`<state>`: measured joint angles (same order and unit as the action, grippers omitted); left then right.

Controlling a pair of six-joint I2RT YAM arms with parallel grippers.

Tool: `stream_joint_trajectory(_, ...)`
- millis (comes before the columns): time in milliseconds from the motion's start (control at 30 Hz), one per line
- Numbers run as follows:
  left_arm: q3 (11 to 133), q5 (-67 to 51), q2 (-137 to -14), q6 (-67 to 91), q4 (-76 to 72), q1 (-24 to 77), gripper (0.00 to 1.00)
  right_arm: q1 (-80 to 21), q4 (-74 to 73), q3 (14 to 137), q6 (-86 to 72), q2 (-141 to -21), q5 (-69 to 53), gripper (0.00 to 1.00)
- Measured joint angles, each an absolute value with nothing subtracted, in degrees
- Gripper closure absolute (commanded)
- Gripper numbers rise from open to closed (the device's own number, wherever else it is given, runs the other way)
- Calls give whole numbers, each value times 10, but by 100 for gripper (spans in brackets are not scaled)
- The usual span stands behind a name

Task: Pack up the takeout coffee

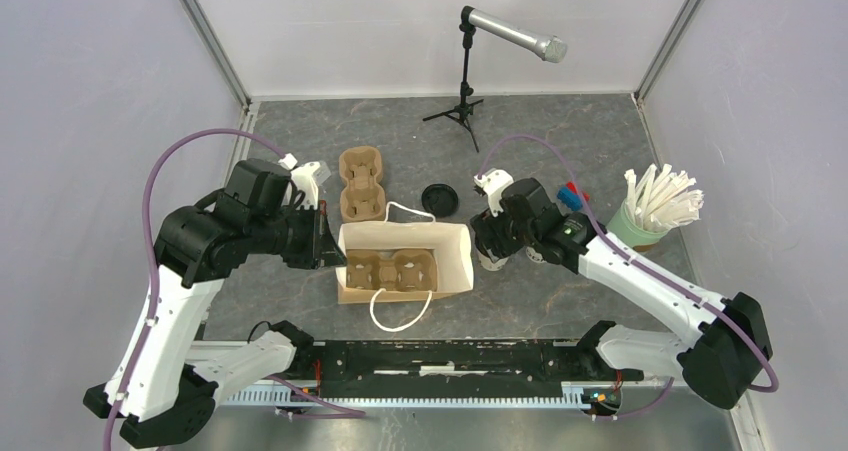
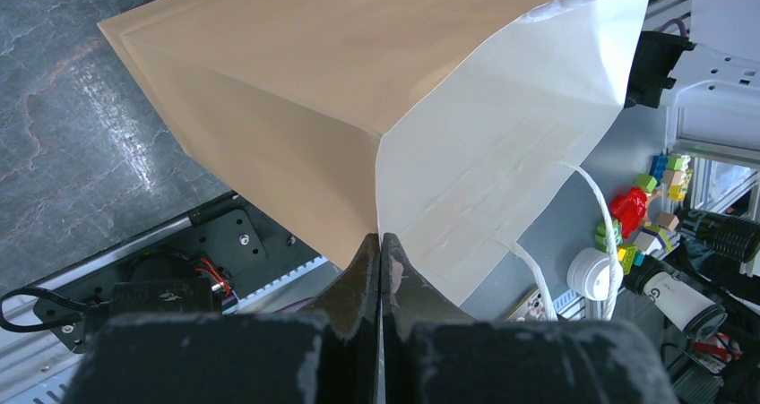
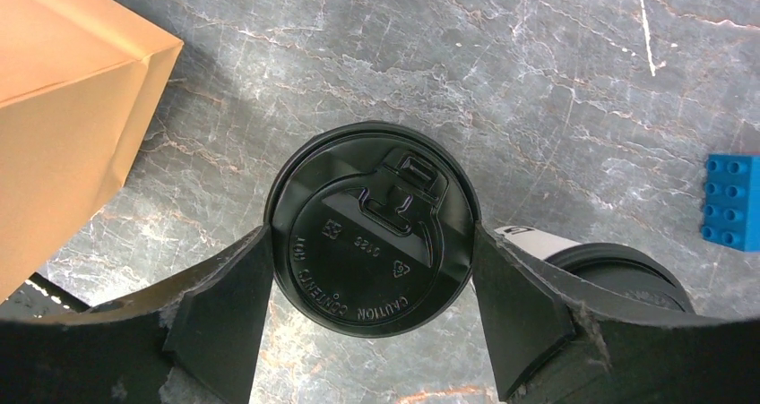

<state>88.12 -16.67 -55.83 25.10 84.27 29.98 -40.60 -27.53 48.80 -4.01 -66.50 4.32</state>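
The left gripper (image 2: 381, 247) is pinching the paper bag (image 2: 314, 64) at its left edge, fingers fully closed. Just right of the bag, the right gripper (image 3: 372, 243) is clasping a lidded coffee cup (image 3: 372, 216) standing on the table (image 3: 538, 64), fingers spread wide around it.

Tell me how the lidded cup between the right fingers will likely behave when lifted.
Likely crushable: the cup looks like paper, so squeeze gently. Its black lid overhangs the body; the right fingers flanking it might catch the rim and pop it off. The lid hides the contents, so weight is unknown; lift slowly.
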Motion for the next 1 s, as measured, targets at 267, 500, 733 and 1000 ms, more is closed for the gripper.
stream_joint_trajectory(267,879,-175,-558,251,836,300,98,-405,-391,634,-20,-659,57,31)
stream_joint_trajectory(500,861,-196,-559,259,814,300,98,-405,-481,850,10,-653,55,32)
stream_joint_trajectory(733,854,-200,-564,264,793,300,98,-405,-470,966,18,-638,-40,33)
stream_joint_trajectory(1000,809,-212,-548,296,756,300,97,-405,-400,913,19,-580,-181,31)
